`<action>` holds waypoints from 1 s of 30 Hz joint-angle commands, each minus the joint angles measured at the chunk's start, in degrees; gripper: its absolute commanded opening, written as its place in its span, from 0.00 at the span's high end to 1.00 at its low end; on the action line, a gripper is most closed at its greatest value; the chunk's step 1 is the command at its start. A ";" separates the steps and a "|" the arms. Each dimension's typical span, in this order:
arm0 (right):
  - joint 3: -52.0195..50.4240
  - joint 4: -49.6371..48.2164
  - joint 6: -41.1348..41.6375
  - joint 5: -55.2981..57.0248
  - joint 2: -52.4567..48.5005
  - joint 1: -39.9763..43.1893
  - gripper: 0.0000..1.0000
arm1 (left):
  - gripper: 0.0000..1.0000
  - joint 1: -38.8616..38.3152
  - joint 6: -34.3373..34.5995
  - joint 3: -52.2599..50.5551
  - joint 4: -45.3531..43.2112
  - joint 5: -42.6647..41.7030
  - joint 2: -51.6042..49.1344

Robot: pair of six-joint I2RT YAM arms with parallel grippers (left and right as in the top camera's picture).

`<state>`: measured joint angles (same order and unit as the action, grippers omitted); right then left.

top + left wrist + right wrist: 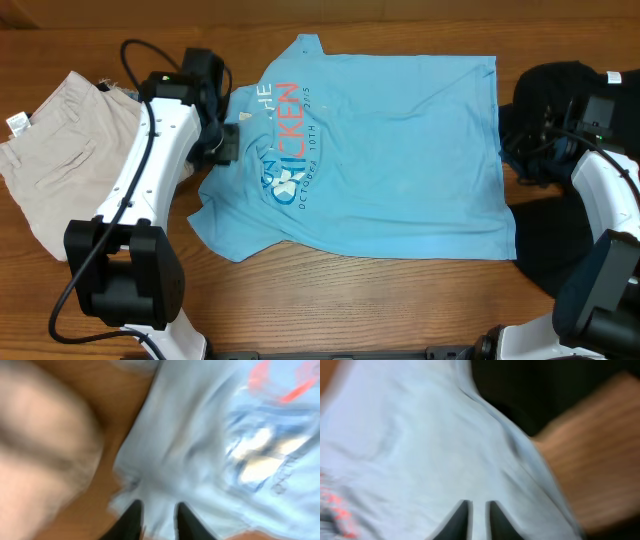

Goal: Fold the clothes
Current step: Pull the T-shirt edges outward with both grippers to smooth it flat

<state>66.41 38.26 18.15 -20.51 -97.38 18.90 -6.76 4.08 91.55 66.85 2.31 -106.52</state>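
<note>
A: Gripper status?

B: I read the left gripper (158, 506) as empty above the light blue T-shirt (390, 150), with nothing in its narrow gap. The right gripper (479, 505) looks empty too. The shirt lies spread mid-table, held by neither gripper.

A: Procedure?

B: I would lift both edges level with even tension, so the fold line runs straight.

A: View differences?

B: Only the overhead shows both the black T-shirt (560, 85) at 3 o'clock and a beige garment (50, 160) at 9. The blurred wrist views show no pinch
</note>
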 commanded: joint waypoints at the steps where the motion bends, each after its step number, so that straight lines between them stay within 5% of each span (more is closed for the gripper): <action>1: 1.27 -6.40 -0.31 -5.99 -3.13 -2.95 0.93 | 0.82 -1.77 -5.66 0.11 -11.02 -10.75 -1.57; 7: 1.27 -15.32 0.09 1.66 -14.25 -6.03 0.96 | 0.83 -2.84 -8.39 -0.04 -23.54 -17.40 -9.22; 14: 1.27 -11.54 1.99 25.86 -17.97 1.66 0.96 | 0.89 -3.13 -8.35 -0.04 -23.41 -18.91 -17.64; 17: 1.40 -10.93 0.70 19.65 -17.79 5.20 0.96 | 0.86 -3.15 -8.35 0.02 -23.67 -18.88 -17.68; 24: 3.50 -10.95 -6.64 -5.77 -12.35 7.72 0.62 | 0.68 -3.13 -7.74 4.66 -25.57 -20.02 -17.40; 30: 4.50 -10.56 -6.21 -16.57 -4.66 6.49 0.56 | 0.58 -3.13 -3.61 6.56 -34.91 -21.38 -17.94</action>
<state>69.32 27.81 12.40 -28.75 -107.09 26.20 -9.78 -1.98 96.90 34.68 -17.61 -124.20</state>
